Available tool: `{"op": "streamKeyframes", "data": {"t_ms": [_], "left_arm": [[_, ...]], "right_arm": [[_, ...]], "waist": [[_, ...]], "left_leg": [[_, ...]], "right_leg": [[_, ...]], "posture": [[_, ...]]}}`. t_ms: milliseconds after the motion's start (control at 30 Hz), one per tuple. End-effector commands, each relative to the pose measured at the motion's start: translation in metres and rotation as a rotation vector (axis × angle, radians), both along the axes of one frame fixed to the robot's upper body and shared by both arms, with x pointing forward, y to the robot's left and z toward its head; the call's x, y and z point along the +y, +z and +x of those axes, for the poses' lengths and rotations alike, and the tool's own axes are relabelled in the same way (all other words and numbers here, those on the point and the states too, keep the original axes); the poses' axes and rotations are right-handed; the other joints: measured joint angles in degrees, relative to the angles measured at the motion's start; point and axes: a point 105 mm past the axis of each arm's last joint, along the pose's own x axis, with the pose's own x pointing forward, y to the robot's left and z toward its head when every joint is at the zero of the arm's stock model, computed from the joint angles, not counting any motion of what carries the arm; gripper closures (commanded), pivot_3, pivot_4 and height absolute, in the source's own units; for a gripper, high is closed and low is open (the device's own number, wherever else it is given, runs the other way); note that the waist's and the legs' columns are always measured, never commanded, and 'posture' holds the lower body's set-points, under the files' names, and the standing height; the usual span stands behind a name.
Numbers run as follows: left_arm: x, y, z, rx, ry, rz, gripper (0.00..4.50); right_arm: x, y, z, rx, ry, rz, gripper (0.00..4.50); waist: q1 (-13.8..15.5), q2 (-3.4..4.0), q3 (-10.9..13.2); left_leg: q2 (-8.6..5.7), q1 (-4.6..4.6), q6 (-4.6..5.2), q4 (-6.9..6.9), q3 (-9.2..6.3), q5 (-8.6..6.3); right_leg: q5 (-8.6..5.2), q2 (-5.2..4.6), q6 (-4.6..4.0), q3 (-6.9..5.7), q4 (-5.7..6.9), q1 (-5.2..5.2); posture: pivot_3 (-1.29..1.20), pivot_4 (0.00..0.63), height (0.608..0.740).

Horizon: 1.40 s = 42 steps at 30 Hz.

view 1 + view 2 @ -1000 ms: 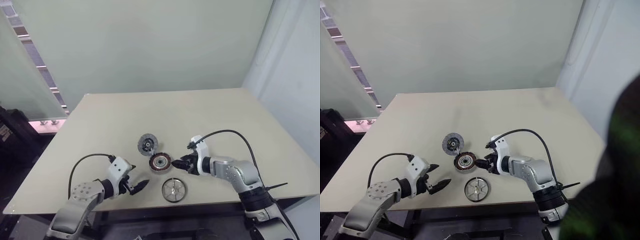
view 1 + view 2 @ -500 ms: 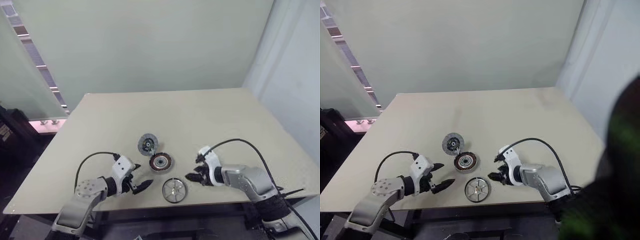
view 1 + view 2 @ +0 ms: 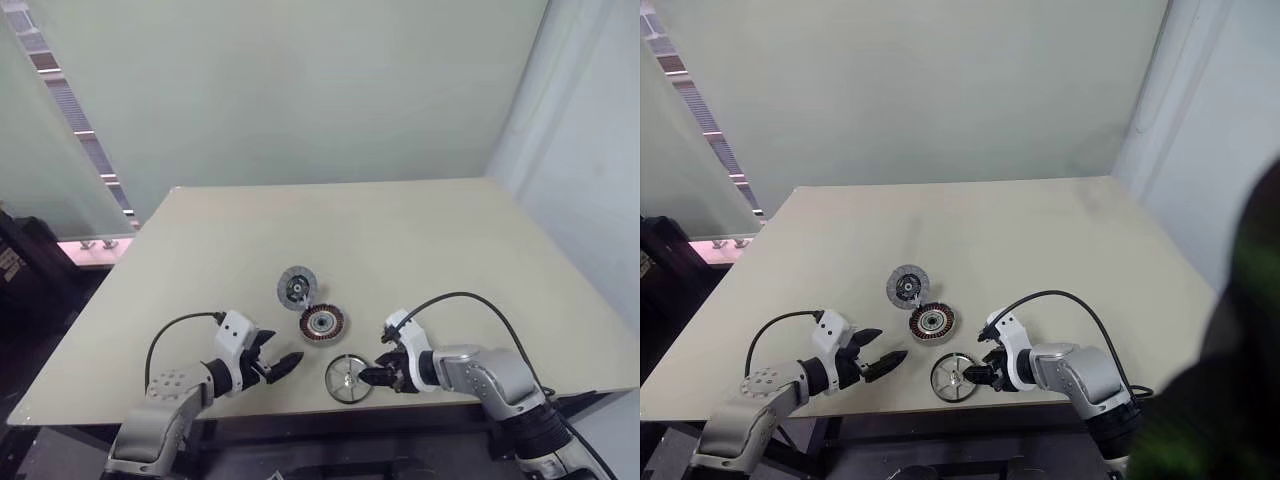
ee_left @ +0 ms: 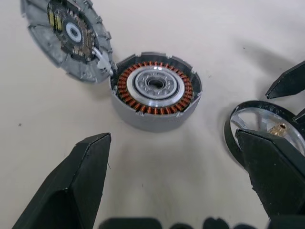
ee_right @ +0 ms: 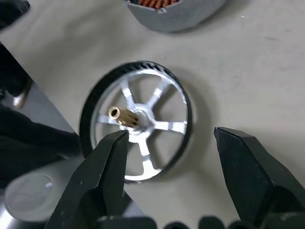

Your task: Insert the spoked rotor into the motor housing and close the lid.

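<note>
Left eye view, both end effectors (image 3: 283, 362) (image 3: 372, 378) released, lid (image 3: 296, 287) beside motor housing (image 3: 322, 324).

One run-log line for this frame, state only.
right gripper: open, over spoked rotor, no grasp | left gripper: open, empty | motor housing: empty, lid open | table

- The spoked rotor (image 3: 348, 379) is lying flat on the table (image 3: 420, 240), near its front edge.
- The motor housing (image 3: 322, 324) is sitting just behind the spoked rotor, slightly leftward.
- The lid (image 3: 296, 287) is lying behind and left of the motor housing, touching it.
- The left gripper (image 3: 277, 362) is hanging left of the spoked rotor; the right gripper (image 3: 372, 377) is sitting at its right edge.
</note>
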Motion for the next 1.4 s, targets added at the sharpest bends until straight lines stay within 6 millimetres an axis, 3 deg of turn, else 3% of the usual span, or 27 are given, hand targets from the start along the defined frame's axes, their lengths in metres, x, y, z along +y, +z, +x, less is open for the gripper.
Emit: {"op": "streamKeyframes", "data": {"t_ms": [33, 300, 333, 433, 633, 867, 1033, 1200, 1400], "left_arm": [[-0.001, 0.016, 0.005, -0.062, 0.003, -0.010, 0.00], [-0.001, 0.016, 0.005, -0.065, 0.012, -0.004, 0.00], [-0.001, 0.016, 0.005, -0.066, 0.013, -0.003, 0.00], [-0.001, 0.015, 0.004, -0.066, 0.014, 0.004, 0.00], [-0.001, 0.015, 0.004, -0.066, 0.014, 0.008, 0.00], [-0.001, 0.015, 0.003, -0.065, 0.016, 0.000, 0.00], [-0.004, 0.017, 0.003, -0.046, 0.034, -0.060, 0.00], [-0.013, 0.026, 0.005, -0.003, 0.081, -0.207, 0.00], [-0.022, 0.033, 0.010, 0.050, 0.165, -0.398, 0.00]], "right_arm": [[0.003, 0.004, 0.004, 0.004, -0.025, 0.031, 1.37], [0.005, -0.007, 0.006, 0.025, -0.045, -0.001, 1.37], [0.004, -0.007, 0.007, 0.025, -0.053, -0.001, 1.54], [0.004, -0.004, 0.011, 0.016, -0.068, 0.012, 2.22], [0.003, 0.003, 0.019, -0.027, -0.084, 0.010, 4.48], [0.005, 0.013, 0.026, -0.069, -0.107, 0.042, 4.48], [0.010, 0.032, 0.041, -0.145, -0.179, 0.124, 4.48], [0.013, 0.042, 0.057, -0.262, -0.259, 0.120, 4.48], [0.023, 0.044, 0.056, -0.288, -0.245, 0.134, 4.48]], "waist": [[0.0, 0.00, 0.0], [0.0, 0.00, 0.0], [0.0, 0.00, 0.0], [0.0, 0.00, 0.0], [0.0, 0.00, 0.0], [0.0, 0.00, 0.0], [0.0, 0.00, 0.0], [0.0, 0.01, 0.0], [0.0, 0.01, 0.0]], "left_leg": [[0.00, 0.00, 0.00, 0.00, -0.02, 0.00], [0.00, -0.02, 0.00, 0.00, -0.02, 0.00], [0.00, 0.00, -0.01, 0.00, -0.02, 0.00], [0.03, 0.03, -0.01, 0.00, 0.03, 0.00], [0.00, -0.03, -0.01, 0.00, 0.00, -0.01], [-0.01, -0.04, -0.01, 0.00, -0.02, 0.00], [-0.01, -0.04, 0.00, 0.00, -0.01, 0.00], [-0.01, -0.04, 0.00, 0.00, -0.03, 0.00], [-0.03, -0.04, 0.00, 0.00, -0.05, 0.00]], "right_leg": [[0.00, 0.00, 0.00, -0.01, 0.00, 0.00], [0.00, 0.00, 0.00, -0.02, 0.02, -0.03], [0.00, 0.00, 0.00, -0.02, 0.02, -0.02], [0.00, 0.01, -0.01, -0.01, 0.03, -0.01], [0.00, 0.00, 0.00, -0.02, 0.03, -0.05], [0.01, 0.00, 0.00, -0.02, 0.03, -0.05], [0.01, 0.00, 0.01, -0.01, 0.03, -0.06], [0.01, 0.00, 0.01, -0.01, 0.04, -0.06], [0.02, 0.00, 0.02, 0.00, 0.04, -0.04]], "posture": [[0.00, 0.000, 0.740], [0.00, 0.000, 0.740], [0.00, 0.000, 0.740], [0.00, 0.000, 0.740], [0.00, 0.000, 0.740], [0.00, 0.000, 0.740], [0.00, 0.000, 0.740], [0.00, 0.000, 0.740], [0.00, 0.000, 0.740]]}}
